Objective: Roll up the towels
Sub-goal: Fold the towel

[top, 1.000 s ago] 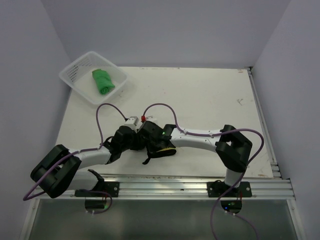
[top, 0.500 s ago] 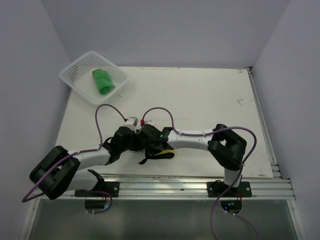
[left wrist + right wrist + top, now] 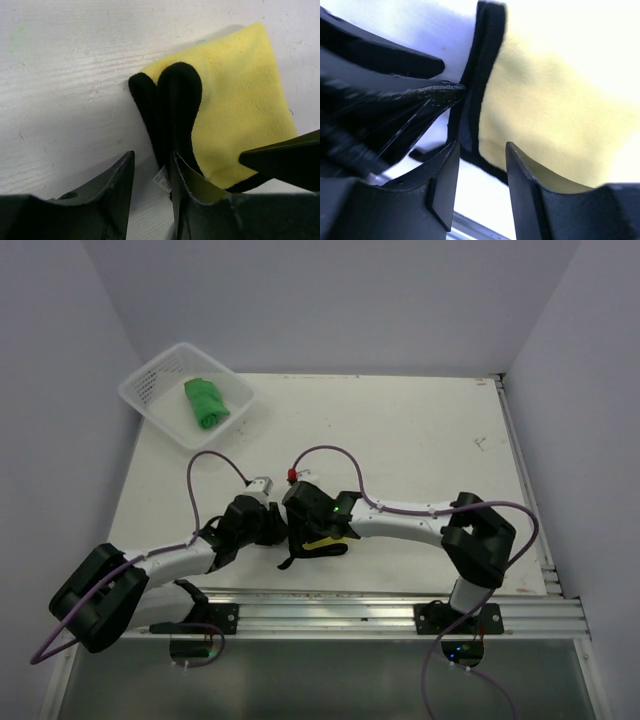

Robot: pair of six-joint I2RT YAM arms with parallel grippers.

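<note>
A white basket [image 3: 150,390] sits on the surface [image 3: 420,440] at the upper left, with the green towel [image 3: 205,402] inside. The yellow towel [image 3: 323,542] lies at the lower middle. The right fingers [image 3: 445,175] stand open around its black edge. The left fingers [image 3: 115,185] sit on both sides of its fold, and I cannot tell if they squeeze.

White tabletop [image 3: 420,440], scuffed and faintly grained. 2 things lie directly on it. White mesh basket [image 3: 143,392] sits at the far-left corner. Yellow towel [image 3: 235,125] lies near the near edge, left of centre – partly folded, black reverse showing in doubled folds along 1 side. The 2 are well apart.
</note>
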